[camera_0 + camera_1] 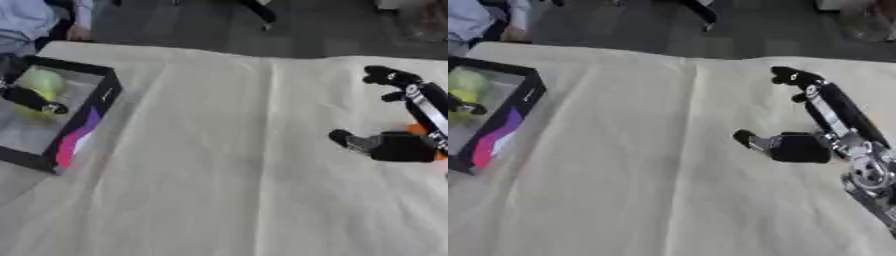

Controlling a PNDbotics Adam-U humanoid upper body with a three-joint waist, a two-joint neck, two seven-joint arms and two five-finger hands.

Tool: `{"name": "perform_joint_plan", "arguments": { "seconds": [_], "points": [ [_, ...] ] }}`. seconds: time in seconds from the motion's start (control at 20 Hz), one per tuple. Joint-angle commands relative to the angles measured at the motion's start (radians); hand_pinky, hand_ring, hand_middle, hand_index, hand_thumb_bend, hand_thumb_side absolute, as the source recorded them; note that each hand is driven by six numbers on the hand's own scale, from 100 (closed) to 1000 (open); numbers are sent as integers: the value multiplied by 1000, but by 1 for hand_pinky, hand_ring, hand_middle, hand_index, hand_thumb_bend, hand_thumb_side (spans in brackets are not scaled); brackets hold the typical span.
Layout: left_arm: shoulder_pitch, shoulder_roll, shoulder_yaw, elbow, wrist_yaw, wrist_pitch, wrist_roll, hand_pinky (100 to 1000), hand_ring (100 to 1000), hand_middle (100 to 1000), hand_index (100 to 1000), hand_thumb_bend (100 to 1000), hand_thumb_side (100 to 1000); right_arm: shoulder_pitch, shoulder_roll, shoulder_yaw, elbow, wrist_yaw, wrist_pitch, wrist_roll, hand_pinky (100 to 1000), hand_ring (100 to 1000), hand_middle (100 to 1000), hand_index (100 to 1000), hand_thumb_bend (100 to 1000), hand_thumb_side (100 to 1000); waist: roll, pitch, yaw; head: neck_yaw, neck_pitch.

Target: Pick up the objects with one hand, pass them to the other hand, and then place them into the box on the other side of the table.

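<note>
The box sits on the table at about 9 o'clock, near the left edge. A pale green thing and a yellow one are already inside it. The left hand is in the box too, right by the yellow one, but I cannot tell if its fingers are around it or off it. So this one looks almost done or just done.

The right hand is well above the table at about 3 o'clock. Its fingers look spread, with one finger pointing to the left. A bit of orange thing peeks out right behind this hand. It may be the next thing to pick up. I cannot see if the hand is touching it or holding it.

What is left, I think: grab the orange thing, pass it over, and drop it in the box.

The middle of the table, from 12 o'clock down to 6 o'clock, is bare cloth, so there is room to meet there. The far edge at 12 o'clock is close behind the right hand.
</note>
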Motion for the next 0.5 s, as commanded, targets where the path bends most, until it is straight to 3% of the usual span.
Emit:
{"name": "perform_joint_plan", "arguments": {
  "seconds": [0.05,0.1,0.2,0.35,0.5],
  "points": [
    [-20,30,16,-24,-23,-7,-2,896,820,767,869,878,558,-1,-38,-25,-15,-5,0,-16,807,929,821,934,618,359,-8,-7,-1,-15,-9],
    [-20,32,18,-33,-23,-4,4,894,817,767,869,855,545,4,-40,-27,-15,-5,-1,-19,807,929,821,934,618,358,-8,-8,-1,-22,-8],
    [-21,35,22,-56,-17,3,23,884,796,789,871,689,490,13,-43,-35,-15,-5,-1,-28,804,928,820,933,615,353,-6,-9,-2,-51,-1],
    [-20,43,23,-124,19,12,75,871,770,805,850,502,392,35,-40,-76,-15,-29,13,-78,792,919,814,925,613,314,-4,-11,-3,-161,18],
    [-14,59,16,-196,69,39,129,867,763,797,838,460,368,70,-55,-130,-15,-59,41,-136,796,906,820,928,615,309,-1,-12,-7,-257,32]
  ]
}}
